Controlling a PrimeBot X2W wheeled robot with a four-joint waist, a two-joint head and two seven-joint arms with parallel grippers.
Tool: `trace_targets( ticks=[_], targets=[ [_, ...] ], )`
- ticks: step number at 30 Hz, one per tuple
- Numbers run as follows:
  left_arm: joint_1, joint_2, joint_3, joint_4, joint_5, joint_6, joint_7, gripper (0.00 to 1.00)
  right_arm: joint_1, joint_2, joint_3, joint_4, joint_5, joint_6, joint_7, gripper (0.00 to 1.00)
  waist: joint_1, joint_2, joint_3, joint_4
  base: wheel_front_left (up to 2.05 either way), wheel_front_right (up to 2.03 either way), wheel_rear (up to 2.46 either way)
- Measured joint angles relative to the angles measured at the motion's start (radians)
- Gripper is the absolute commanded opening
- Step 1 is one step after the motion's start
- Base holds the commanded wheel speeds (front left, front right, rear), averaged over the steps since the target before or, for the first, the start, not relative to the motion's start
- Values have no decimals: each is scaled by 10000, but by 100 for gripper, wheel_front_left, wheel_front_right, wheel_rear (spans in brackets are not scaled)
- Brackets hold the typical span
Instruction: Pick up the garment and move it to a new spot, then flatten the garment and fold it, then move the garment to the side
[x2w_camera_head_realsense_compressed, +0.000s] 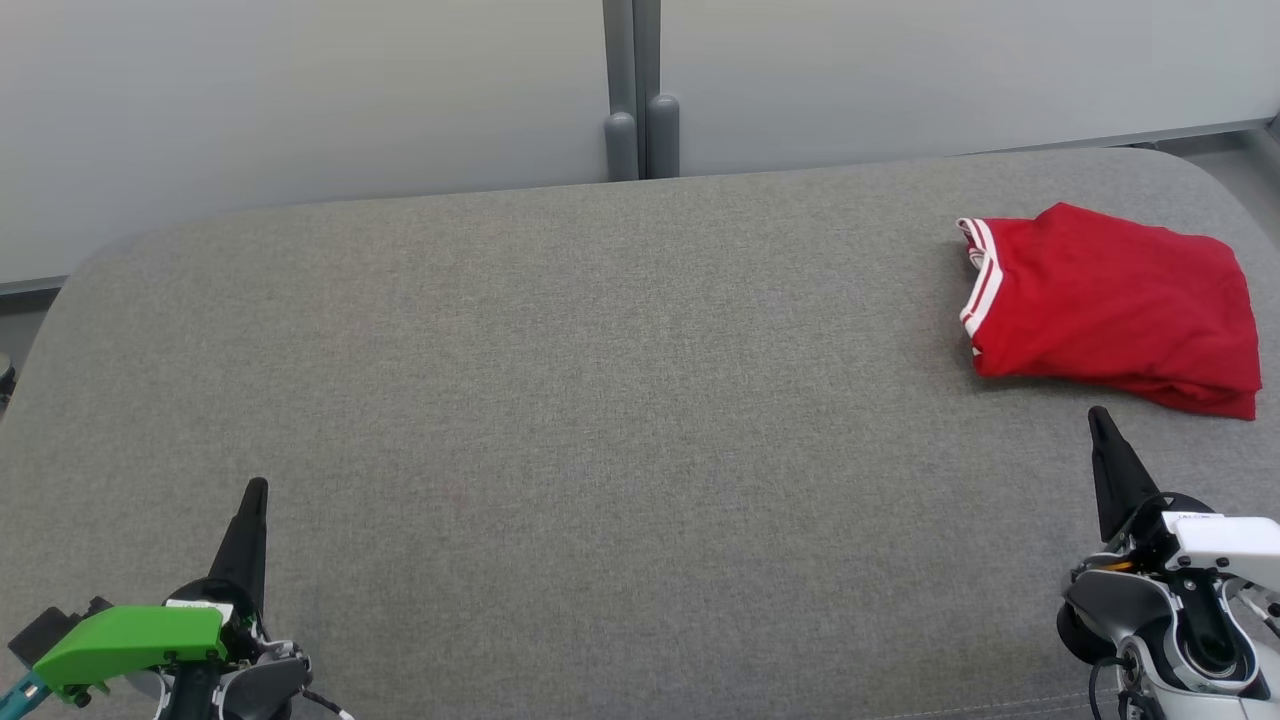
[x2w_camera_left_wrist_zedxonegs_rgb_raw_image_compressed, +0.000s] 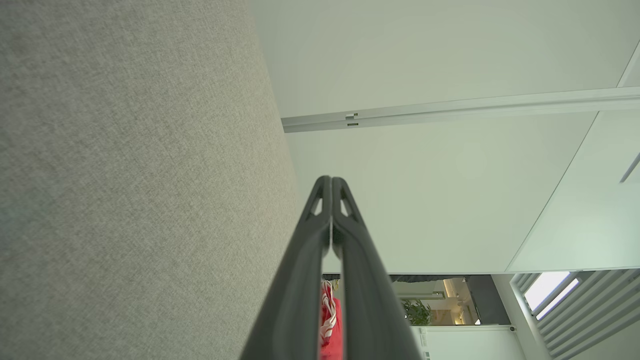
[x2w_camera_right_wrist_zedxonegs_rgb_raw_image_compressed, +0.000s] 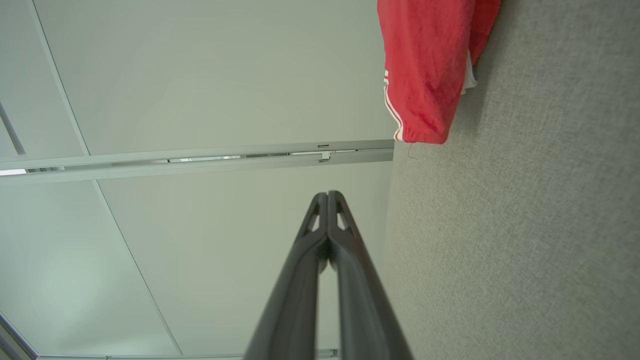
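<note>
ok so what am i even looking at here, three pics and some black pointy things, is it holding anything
This is a two-armed robot, photographed by three of its own cameras at one moment. The wide picture is from a camera on its head, looking down at a grey fabric surface. The black pointy things are its grippers, each made of two long dark fingers: the left gripper at the lower left, the right gripper at the lower right. The other two pictures come from cameras on the wrists, looking along those fingers, so the surface looks tipped on its side in them. Both grippers are shut with the fingers pressed together, and neither holds anything. The one thing lying on the surface is a red garment with white stripes, folded up at the far right, just beyond the right gripper and apart from it.
</note>
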Motion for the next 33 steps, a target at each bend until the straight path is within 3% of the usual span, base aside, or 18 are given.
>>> trace_targets(
  ticks=[33],
  targets=[
    [-3, -2, 13, 17, 0, -2, 0, 0, -9, 0, -15, 0, 0, 0, 0, 0, 0, 0, 0, 0, 0, 0, 0]
  ],
)
